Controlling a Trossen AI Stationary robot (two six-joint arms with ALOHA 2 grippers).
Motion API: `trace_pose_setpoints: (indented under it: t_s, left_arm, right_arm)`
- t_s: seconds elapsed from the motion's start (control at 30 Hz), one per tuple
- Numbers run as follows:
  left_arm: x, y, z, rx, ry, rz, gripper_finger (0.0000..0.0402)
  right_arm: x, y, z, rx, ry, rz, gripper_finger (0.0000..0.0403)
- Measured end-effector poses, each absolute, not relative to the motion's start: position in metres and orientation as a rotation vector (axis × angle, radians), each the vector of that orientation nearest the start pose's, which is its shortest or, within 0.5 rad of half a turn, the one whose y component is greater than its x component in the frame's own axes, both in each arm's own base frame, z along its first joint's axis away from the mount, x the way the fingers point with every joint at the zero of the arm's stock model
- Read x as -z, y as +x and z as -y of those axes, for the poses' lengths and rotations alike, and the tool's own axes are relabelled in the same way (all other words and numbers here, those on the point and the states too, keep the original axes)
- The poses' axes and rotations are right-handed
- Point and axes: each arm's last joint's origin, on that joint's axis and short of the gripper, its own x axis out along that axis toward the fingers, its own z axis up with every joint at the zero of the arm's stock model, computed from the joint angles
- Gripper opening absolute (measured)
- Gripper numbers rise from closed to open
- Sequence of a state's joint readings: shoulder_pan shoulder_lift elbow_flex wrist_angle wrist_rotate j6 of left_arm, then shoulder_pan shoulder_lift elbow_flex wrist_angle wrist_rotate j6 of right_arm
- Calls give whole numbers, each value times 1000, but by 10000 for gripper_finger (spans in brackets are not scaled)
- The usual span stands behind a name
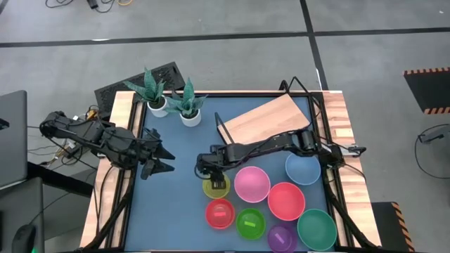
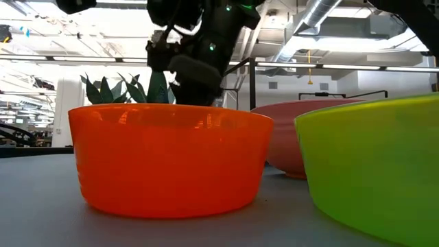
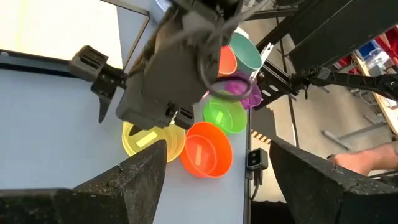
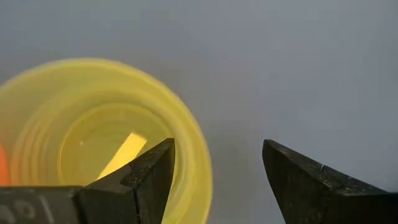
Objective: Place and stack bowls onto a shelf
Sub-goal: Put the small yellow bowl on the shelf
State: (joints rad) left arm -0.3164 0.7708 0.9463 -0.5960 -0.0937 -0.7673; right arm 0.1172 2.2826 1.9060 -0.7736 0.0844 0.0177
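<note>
Eight bowls sit on the blue table top: yellow (image 1: 216, 186), red (image 1: 219, 213), lime green (image 1: 250, 223), purple (image 1: 282, 237), pink (image 1: 252, 184), coral-red (image 1: 286, 200), blue (image 1: 303, 169) and dark green (image 1: 316, 229). The light-wood shelf (image 1: 271, 119) stands at the far right, with no bowl on it. My right gripper (image 4: 217, 149) is open just above the yellow bowl (image 4: 93, 137), pointing down. One finger is over the bowl's hollow and the other is outside its rim. My left gripper (image 1: 169, 160) is open and empty at the table's left. My right gripper stands astride the yellow bowl's rim (image 4: 196, 168), on the side away from the red bowl. I cannot tell whether either finger touches it. The bowl rests upright on the table.
Two white pots with spiky green plants (image 1: 172, 104) stand at the far left. The red bowl (image 2: 168, 161) and lime green bowl (image 2: 370, 171) are close by the yellow bowl's near side. A bare patch of blue table top lies between the two grippers.
</note>
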Motion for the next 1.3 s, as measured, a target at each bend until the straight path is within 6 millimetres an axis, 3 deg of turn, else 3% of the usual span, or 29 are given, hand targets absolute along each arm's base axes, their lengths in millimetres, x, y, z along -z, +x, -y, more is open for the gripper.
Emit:
trace_pose_setpoints:
  t_s: [0.27, 0.63, 0.87, 1.0, 1.13, 1.3]
  left_arm:
    - [-350, 143, 44, 50, -668, -472, 269]
    - [-350, 143, 44, 50, -669, -472, 269]
    - [-350, 143, 44, 50, -668, -471, 269]
    - [-350, 143, 44, 50, -668, -471, 269]
    - [-350, 143, 44, 51, -668, -471, 269]
    - [-351, 143, 44, 63, -640, -459, 269]
  right_arm:
    - [-182, 479, -54, -22, -90, -1141, 251]
    - [-173, 474, -53, -25, -99, -1185, 149]
    - [-175, 471, -50, -9, -83, -1209, 23]
    - [-174, 470, -49, 6, -61, -1230, 24]
    - [-189, 470, -48, 14, -59, -1209, 23]
    - [-231, 471, -40, 52, -63, -1152, 23]
